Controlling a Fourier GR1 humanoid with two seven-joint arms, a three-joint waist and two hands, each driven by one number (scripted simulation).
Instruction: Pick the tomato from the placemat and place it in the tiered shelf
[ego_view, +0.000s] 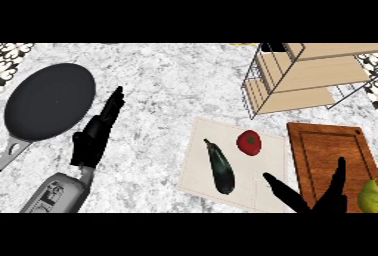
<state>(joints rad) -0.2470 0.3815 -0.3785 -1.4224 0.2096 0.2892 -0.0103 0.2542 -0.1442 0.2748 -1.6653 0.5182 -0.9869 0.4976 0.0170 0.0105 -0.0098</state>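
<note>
Now, stage: reach not yet made — nothing is held.
Tomato (249, 142): lies on the placemat (196, 175), right of frame centre, near the mat's upper right corner; small, red, round, with a green stem spot.
Neighbour: a dark eggplant (221, 167) lies on the same mat, just left of the tomato and apart from it.
Right hand (319, 196): lower right of the frame, fingers straight and spread, thumb pointing up-left toward the tomato; it touches nothing.
Left hand (95, 134): left of centre, resting with fingers extended upward, beside a dark pan (50, 101) at upper left.
Tiered shelf (306, 77): upper right, wooden boards in a wire frame, well above the tomato in the frame.
Other: a wooden cutting board (328, 160) lies right of the mat; a yellow-green fruit (368, 196) shows at the right edge.
Handling, as a judgement: likely light, smooth-skinned and a little soft — it may roll or slip, so take it across its widest middle, fingers on one side and thumb opposite.
</note>
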